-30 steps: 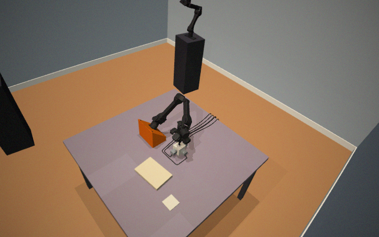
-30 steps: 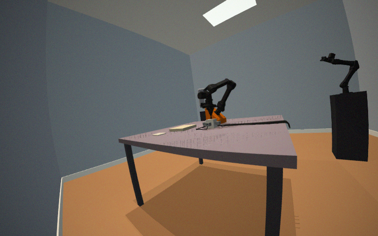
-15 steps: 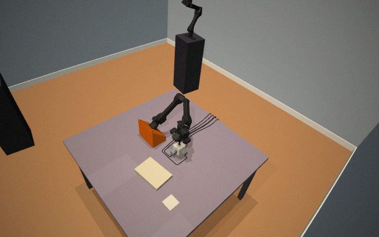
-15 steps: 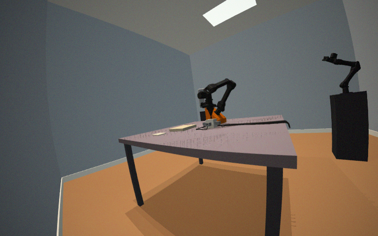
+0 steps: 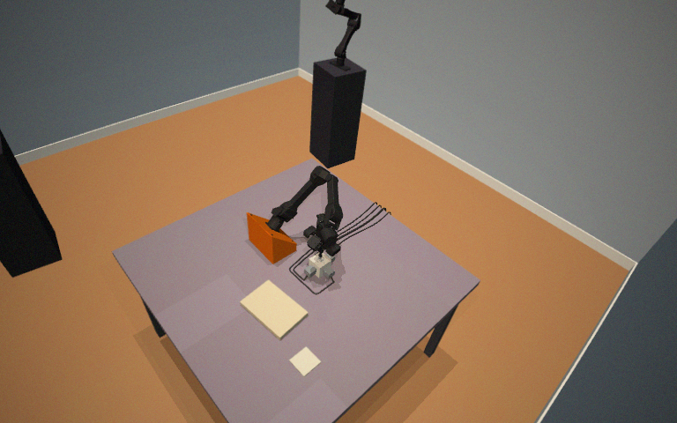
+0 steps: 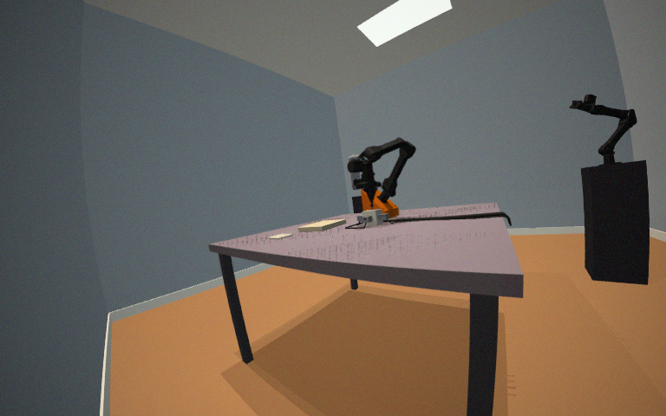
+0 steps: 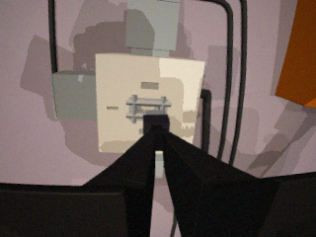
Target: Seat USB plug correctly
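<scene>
One gripper (image 7: 156, 133) clamped nearly shut on the black USB plug (image 7: 156, 121), right over the top socket of the cream power cube (image 7: 146, 101) | 3 grey plugs in the cube's sides (image 7: 153, 23) | 4 black cables (image 5: 363, 219) | 1 orange wedge (image 5: 268, 238) | 2 cream pads (image 5: 273, 307)

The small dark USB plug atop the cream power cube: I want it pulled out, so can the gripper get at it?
Likely yes: the gripper is already shut on the plug, above the cube.
</scene>
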{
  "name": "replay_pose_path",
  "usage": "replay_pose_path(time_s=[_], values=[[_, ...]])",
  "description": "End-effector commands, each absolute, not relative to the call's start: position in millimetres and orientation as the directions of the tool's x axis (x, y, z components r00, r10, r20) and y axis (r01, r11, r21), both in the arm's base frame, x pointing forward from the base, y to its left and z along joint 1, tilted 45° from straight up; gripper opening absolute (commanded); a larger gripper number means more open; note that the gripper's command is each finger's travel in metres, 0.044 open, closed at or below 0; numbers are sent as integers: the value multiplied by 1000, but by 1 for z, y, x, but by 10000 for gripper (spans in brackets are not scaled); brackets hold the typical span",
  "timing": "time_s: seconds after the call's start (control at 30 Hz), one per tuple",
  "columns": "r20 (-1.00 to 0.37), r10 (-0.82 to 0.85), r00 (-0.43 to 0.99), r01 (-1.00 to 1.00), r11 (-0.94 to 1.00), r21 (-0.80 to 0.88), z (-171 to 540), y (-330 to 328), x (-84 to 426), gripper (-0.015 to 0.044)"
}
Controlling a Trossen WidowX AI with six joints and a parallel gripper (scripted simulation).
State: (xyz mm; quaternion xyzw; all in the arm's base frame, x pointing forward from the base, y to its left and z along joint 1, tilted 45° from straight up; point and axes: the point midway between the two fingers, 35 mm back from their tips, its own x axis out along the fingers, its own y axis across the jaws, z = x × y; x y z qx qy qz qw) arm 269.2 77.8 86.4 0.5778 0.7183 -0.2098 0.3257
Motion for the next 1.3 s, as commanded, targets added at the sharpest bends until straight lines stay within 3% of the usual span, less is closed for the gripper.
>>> replay_pose_path(time_s=[0.0,0.83,1.27], values=[[-714,690,-114,966,246,83,89,75,272,0],[-713,691,-116,965,249,84,99,66,272,0],[-711,693,-119,856,434,280,98,67,271,0]])
